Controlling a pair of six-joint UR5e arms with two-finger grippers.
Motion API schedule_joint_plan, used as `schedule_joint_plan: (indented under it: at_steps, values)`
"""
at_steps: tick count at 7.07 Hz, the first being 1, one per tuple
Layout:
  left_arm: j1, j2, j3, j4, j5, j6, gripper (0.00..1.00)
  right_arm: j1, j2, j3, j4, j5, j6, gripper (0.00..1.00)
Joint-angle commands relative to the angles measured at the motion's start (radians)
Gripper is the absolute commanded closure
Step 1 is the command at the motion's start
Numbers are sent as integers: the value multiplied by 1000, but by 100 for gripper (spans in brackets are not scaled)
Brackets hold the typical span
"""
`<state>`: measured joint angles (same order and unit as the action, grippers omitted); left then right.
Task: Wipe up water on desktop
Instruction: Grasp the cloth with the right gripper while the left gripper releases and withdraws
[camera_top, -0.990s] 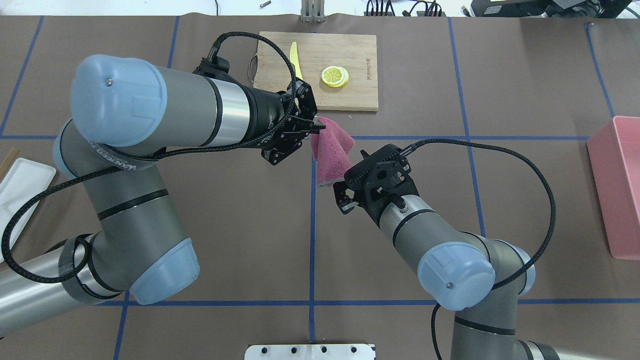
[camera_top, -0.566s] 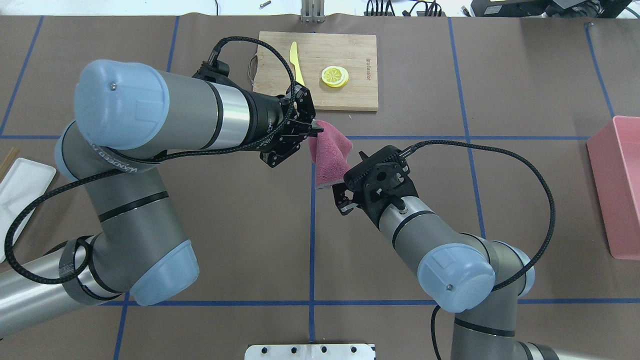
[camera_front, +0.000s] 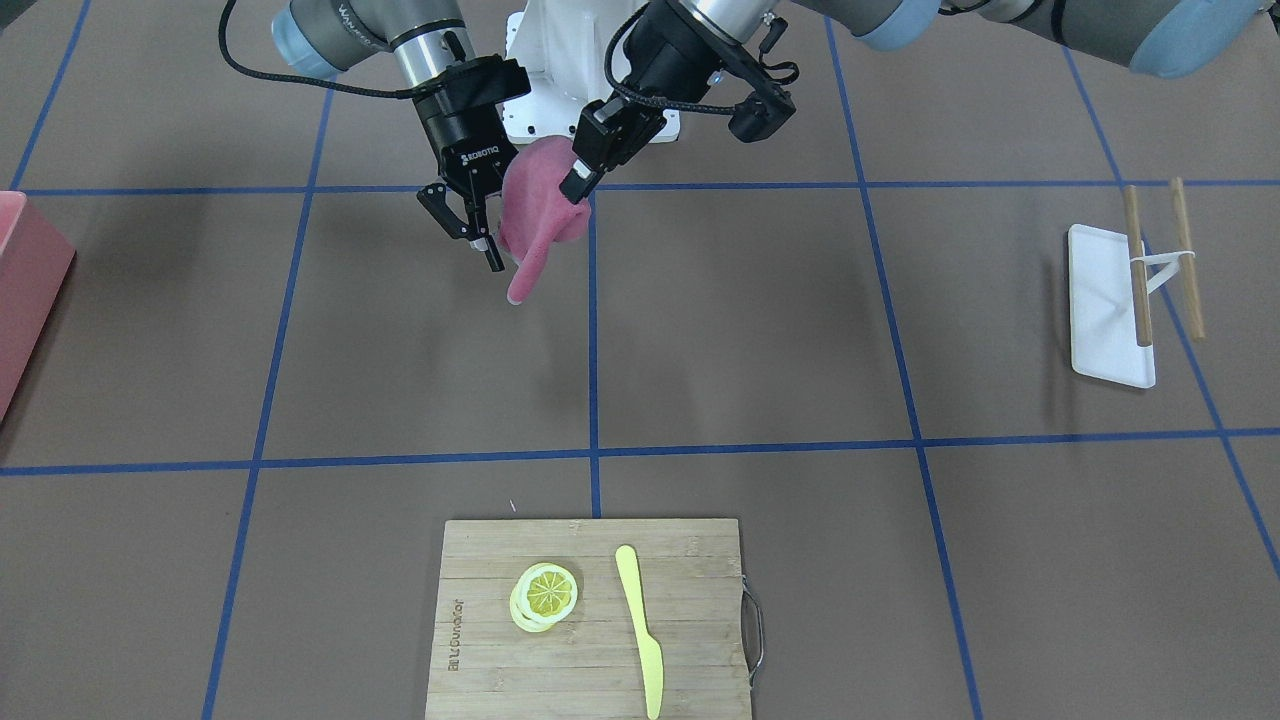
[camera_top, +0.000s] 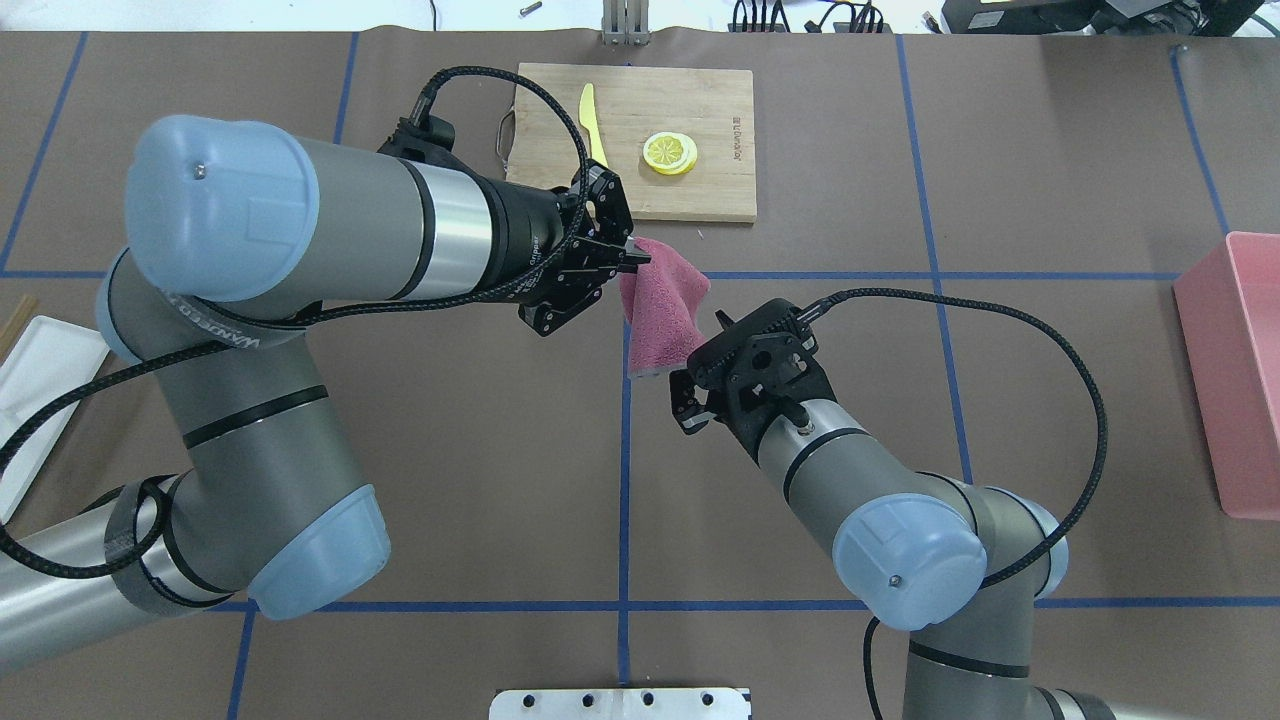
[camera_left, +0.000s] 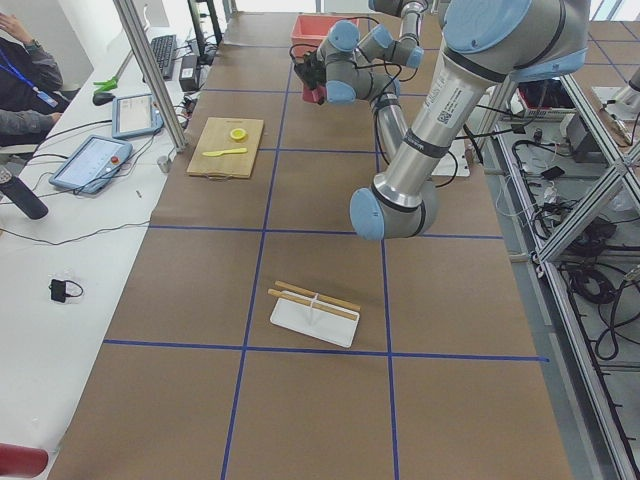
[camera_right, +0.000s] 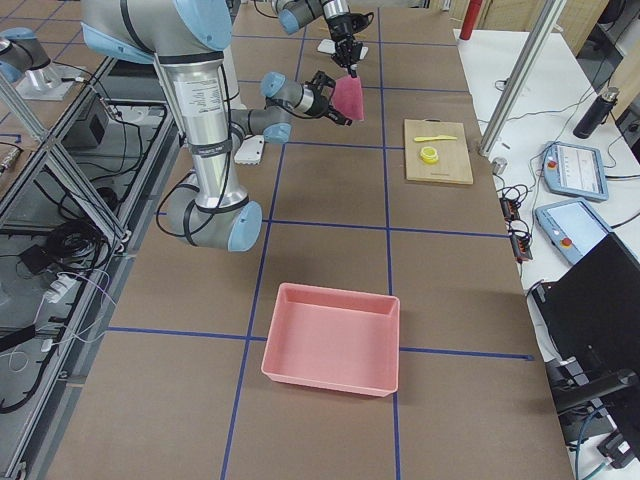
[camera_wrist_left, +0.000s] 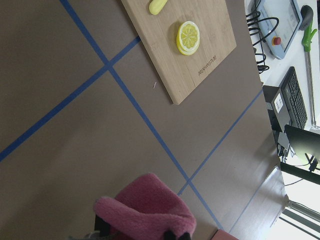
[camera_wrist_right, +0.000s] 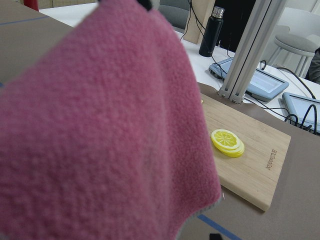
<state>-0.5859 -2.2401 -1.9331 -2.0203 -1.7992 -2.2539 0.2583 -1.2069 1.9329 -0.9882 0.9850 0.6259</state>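
Right claw (camera_front: 482, 252), spread, shifted slightly; left claw (camera_front: 574, 188) still pinches pink cloth (camera_front: 530, 215).

pink bin (camera_top: 1215, 380), white tray (camera_top: 45, 360) cut off

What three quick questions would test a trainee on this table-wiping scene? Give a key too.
1. True or false: the pink cloth lies flat on the table.
2. What lies on the cutting board? A) lemon slices and a yellow knife; B) a cup; C) a sponge.
3. Which tool is shut on the cloth: the left tool or the right tool?

Key:
1. False. It hangs in the air from one corner.
2. A.
3. The left tool. The right tool is open beside the cloth.
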Motion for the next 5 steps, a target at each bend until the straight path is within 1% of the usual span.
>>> schedule_joint_plan:
  at_steps: [1,2,3,4,5]
  values:
    - [0,2,-1,0,0,1,100,-1,-8,0,-3,0,0,70]
    - [0,2,-1,0,1,2,100,1,-8,0,-4,0,2,97]
    - [0,4,2,0,1,4,100,1,-10,3,-4,0,2,100]
    - [0,23,-1,-3,-2,14,86,2,-10,6,-4,0,2,100]
    - [-5,52,-6,-3,7,127,2,4,-10,9,-3,1,2,100]
